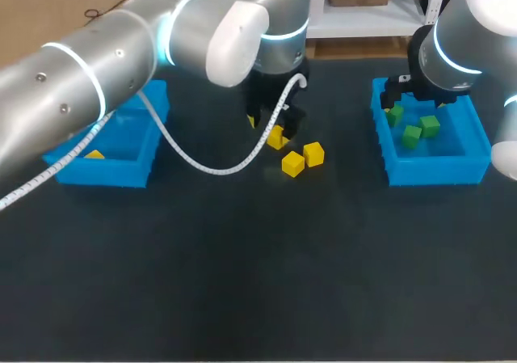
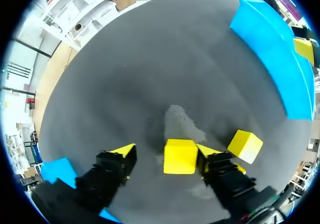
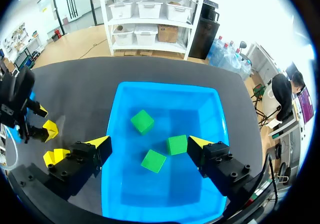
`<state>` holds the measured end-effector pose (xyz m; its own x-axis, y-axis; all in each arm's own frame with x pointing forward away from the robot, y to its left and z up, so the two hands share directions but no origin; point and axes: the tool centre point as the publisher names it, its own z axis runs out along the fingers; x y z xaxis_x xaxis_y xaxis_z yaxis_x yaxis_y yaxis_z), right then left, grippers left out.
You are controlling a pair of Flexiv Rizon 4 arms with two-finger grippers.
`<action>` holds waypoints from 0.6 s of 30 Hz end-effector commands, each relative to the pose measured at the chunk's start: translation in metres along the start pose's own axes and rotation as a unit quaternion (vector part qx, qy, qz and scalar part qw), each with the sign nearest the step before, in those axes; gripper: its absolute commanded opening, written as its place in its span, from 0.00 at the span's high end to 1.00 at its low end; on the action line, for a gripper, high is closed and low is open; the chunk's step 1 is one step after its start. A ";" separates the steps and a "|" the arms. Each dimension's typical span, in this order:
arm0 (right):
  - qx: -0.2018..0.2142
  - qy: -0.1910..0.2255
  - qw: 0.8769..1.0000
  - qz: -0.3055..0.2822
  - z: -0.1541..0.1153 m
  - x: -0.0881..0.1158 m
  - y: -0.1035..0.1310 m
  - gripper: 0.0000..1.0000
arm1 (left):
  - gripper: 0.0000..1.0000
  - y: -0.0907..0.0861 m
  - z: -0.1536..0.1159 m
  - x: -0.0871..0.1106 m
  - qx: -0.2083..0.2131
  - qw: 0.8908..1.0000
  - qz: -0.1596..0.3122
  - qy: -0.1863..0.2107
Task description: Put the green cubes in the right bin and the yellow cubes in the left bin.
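Your left gripper (image 2: 165, 152) is straddling a yellow cube (image 2: 180, 156), fingers wide for the grasp, while your right gripper (image 3: 149, 142) is hovering empty and spread above the right bin (image 3: 165, 86).

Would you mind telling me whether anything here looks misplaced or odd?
Nothing stands out. Three green cubes lie in the right bin, one yellow cube lies in the left bin, and three yellow cubes sit unsorted on the table.
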<state>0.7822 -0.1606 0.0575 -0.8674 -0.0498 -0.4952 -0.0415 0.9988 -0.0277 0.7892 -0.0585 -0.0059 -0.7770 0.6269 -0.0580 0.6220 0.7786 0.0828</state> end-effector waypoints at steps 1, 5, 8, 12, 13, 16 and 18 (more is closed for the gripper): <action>0.002 -0.003 1.000 0.001 0.000 0.002 0.000 0.00 | 1.00 0.001 -0.001 -0.004 0.001 1.000 0.001 0.012; 0.002 -0.003 1.000 0.001 0.000 0.002 0.000 0.00 | 1.00 0.001 -0.006 0.002 0.009 1.000 -0.001 0.009; 0.002 -0.003 1.000 0.001 0.000 0.002 0.000 0.00 | 1.00 0.001 -0.017 0.009 0.014 1.000 0.003 0.002; 0.002 -0.003 1.000 0.001 0.000 0.002 0.000 0.00 | 1.00 0.006 -0.034 0.021 0.018 1.000 0.005 -0.014; 0.002 -0.003 1.000 0.001 0.000 0.002 0.000 0.00 | 1.00 0.008 -0.039 0.024 0.018 1.000 0.005 -0.019; 0.002 -0.003 1.000 0.001 0.000 0.002 0.000 0.00 | 1.00 0.017 -0.058 0.036 0.013 0.999 -0.004 -0.043; 0.002 -0.003 1.000 0.001 0.000 0.002 0.000 0.00 | 1.00 0.028 -0.072 0.046 0.002 0.998 -0.018 -0.060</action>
<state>0.7822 -0.1606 0.0575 -0.8673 -0.0498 -0.4952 -0.0415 0.9988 -0.0277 0.7944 -0.0380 0.0451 -0.7887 0.6100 -0.0761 0.6068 0.7924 0.0631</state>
